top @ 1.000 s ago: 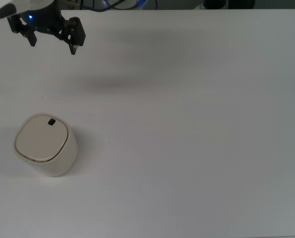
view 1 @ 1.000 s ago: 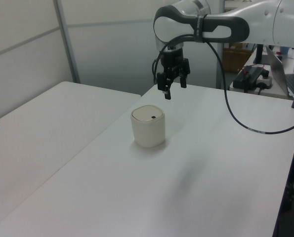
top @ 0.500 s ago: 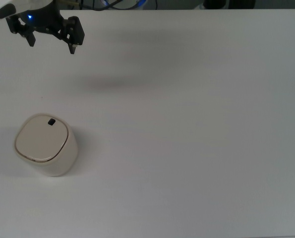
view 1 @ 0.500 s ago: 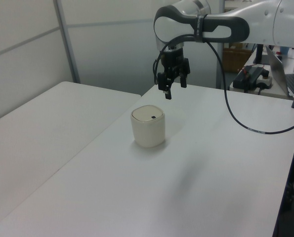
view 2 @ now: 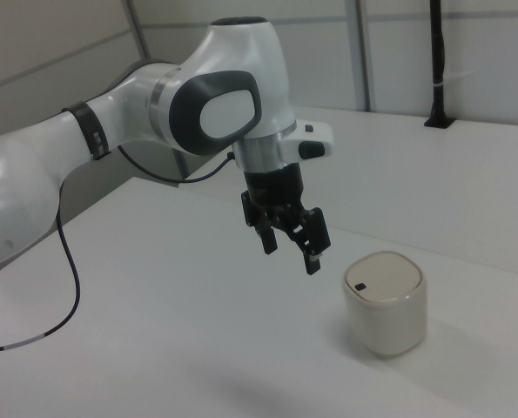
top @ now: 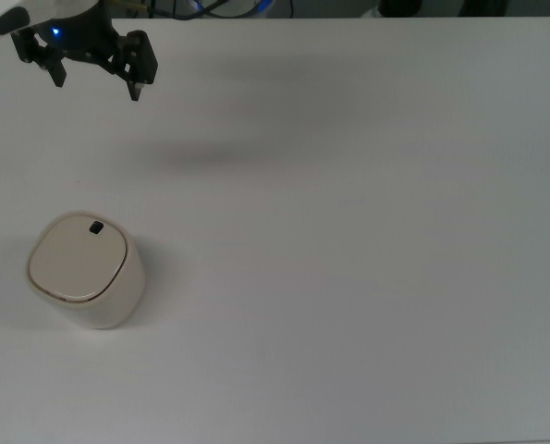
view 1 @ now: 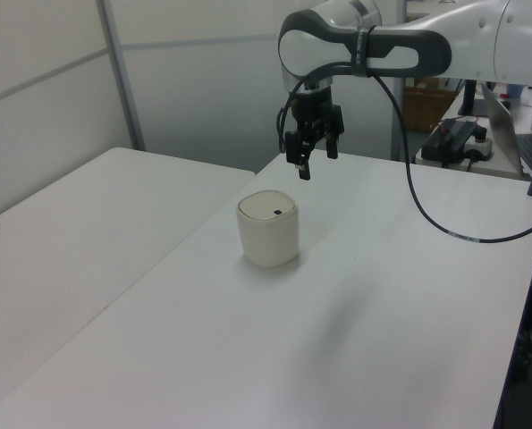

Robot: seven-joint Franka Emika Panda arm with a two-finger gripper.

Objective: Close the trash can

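A broad white table (top: 367, 259) with a matte top fills nearly the whole top view and carries the scene; in the left view a second white table (view 1: 60, 223) stands just beside it, with a narrow seam between them.

Next in size is the white Franka arm with dark grey joint covers (view 2: 180, 104), reaching in from the right view's left and from the left view's upper right. A black cable (view 1: 426, 201) loops down from the arm toward the table in the left view.

On the table stands the small cream plastic trash can with a rounded-square body (top: 88, 271), upright, near the top view's left edge and in its lower half. In the left view it sits about mid-table (view 1: 268, 229); in the right view it is toward the lower right (view 2: 385, 302). Its flat lid lies down flush on the body, a thin dark line tracing the lid's rim, so the can appears closed. Nothing touches it.

The black two-finger gripper (top: 97, 81) hangs in the air in the top view's upper left corner, apart from the can and above the table. In the left view it hovers above and a little behind the can (view 1: 306, 165); in the right view it is up and to the left of it (view 2: 291, 247). Its fingers point downward and are spread apart with a clear gap between them, holding nothing. A small blue light (top: 56, 34) glows on the gripper body.

Smallest is the black tab (top: 96, 227) on the lid, near the edge that faces the gripper.
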